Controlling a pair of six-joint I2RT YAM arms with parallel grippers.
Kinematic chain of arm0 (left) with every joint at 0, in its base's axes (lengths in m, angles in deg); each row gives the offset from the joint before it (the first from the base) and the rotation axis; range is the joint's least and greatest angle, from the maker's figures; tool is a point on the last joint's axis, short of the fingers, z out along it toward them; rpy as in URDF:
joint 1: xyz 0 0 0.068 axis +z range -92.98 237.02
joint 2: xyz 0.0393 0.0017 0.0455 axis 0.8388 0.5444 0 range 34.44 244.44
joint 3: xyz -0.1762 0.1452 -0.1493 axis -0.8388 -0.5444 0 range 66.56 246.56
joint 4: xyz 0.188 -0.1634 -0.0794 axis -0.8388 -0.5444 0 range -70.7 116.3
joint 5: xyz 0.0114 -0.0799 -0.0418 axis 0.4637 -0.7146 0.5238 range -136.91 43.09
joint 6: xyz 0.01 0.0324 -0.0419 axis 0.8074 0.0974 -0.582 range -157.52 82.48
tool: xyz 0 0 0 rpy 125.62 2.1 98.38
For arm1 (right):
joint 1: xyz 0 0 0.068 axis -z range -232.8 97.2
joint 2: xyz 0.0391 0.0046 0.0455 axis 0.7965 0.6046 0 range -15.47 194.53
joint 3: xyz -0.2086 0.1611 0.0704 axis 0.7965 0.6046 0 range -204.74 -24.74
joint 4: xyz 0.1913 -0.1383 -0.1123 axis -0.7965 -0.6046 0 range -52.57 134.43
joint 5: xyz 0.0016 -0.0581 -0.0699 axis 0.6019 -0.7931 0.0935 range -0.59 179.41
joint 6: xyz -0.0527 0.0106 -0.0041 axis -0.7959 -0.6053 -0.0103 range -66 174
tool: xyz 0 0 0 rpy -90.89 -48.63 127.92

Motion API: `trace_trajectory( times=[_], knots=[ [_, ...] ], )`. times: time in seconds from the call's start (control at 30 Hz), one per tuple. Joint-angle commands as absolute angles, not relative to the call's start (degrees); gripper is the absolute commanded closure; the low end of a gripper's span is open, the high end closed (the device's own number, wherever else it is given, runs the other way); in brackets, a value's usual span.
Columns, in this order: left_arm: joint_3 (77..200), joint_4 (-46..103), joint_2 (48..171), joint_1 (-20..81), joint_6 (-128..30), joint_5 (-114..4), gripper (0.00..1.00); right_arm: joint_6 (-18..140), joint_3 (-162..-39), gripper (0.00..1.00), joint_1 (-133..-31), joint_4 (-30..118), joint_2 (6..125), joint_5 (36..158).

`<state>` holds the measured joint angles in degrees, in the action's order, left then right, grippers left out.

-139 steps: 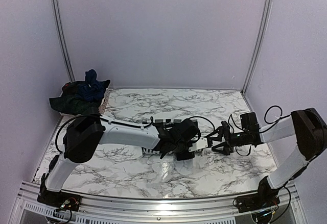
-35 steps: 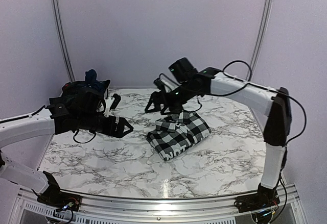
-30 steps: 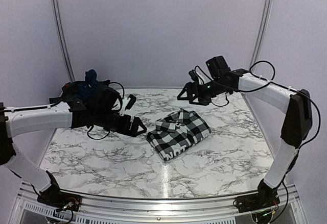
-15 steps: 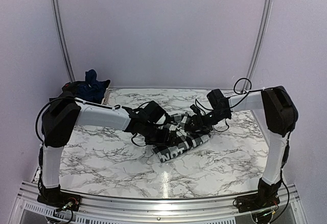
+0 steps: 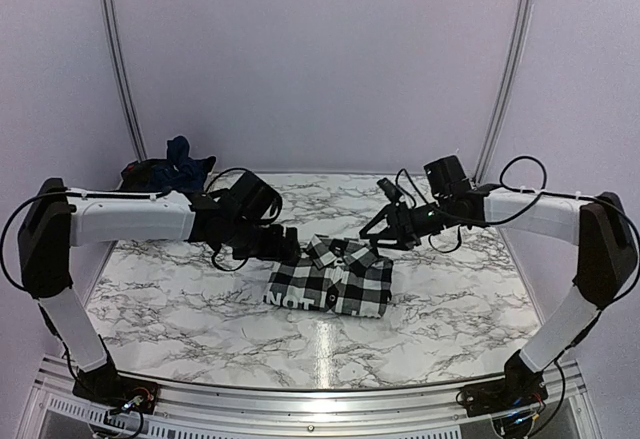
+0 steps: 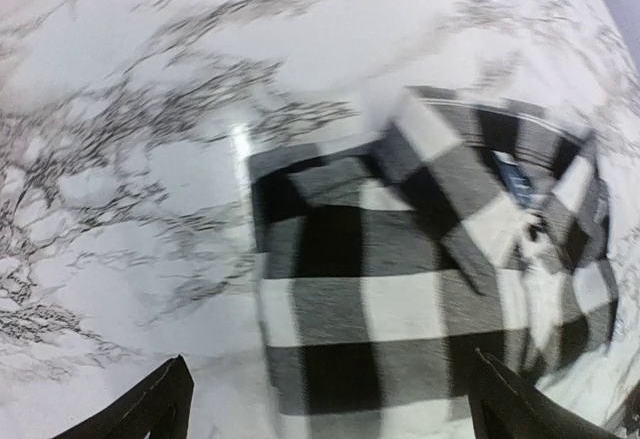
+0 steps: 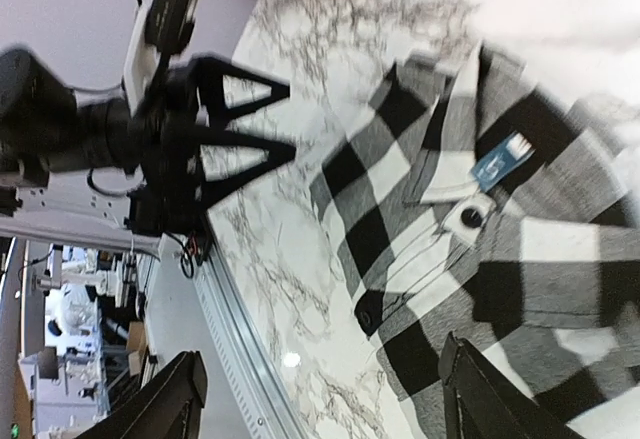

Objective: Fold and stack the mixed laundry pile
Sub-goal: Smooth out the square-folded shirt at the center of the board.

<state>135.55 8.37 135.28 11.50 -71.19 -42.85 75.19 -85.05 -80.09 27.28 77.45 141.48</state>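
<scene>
Garments: one folded black-and-white check shirt (image 5: 330, 279) bearing one blue collar label (image 7: 498, 162), plus, in the far left corner, one navy blue garment (image 5: 181, 155) and one dark garment (image 5: 136, 172); any further pieces beneath them cannot be counted. Robot arms: two, the left arm (image 5: 130, 217) and the right arm (image 5: 530, 204), carrying two grippers, the left gripper (image 5: 288, 251) and the right gripper (image 5: 383, 231), with two fingers (image 6: 160, 409) apiece. Furniture: one marble-patterned table (image 5: 180, 309) and two metal uprights on the back wall, the left upright (image 5: 113, 59) and the right upright (image 5: 510, 59).

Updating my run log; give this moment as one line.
shirt folded | left gripper open | right gripper open | other clothes heaped, far-left corner
</scene>
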Motion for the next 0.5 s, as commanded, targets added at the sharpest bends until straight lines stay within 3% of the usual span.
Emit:
trace_trajectory(
  times=[0.0, 0.23, 0.47],
  knots=[
    [143.1, 4.3, 136.1, 3.9, -68.2, -39.2, 0.01, 72.8, -88.7, 0.24, -74.0, 23.6, 72.3, 139.7],
    [159.6, 1.1, 150.7, -1.8, -71.1, -37.0, 0.01, 65.5, -88.5, 0.28, -68.9, 14.8, 74.4, 132.4],
    [170.0, -7.6, 165.7, -2.7, -75.5, -32.4, 0.01, 65.7, -86.1, 0.28, -67.3, 15.4, 73.5, 132.2]
  ],
)
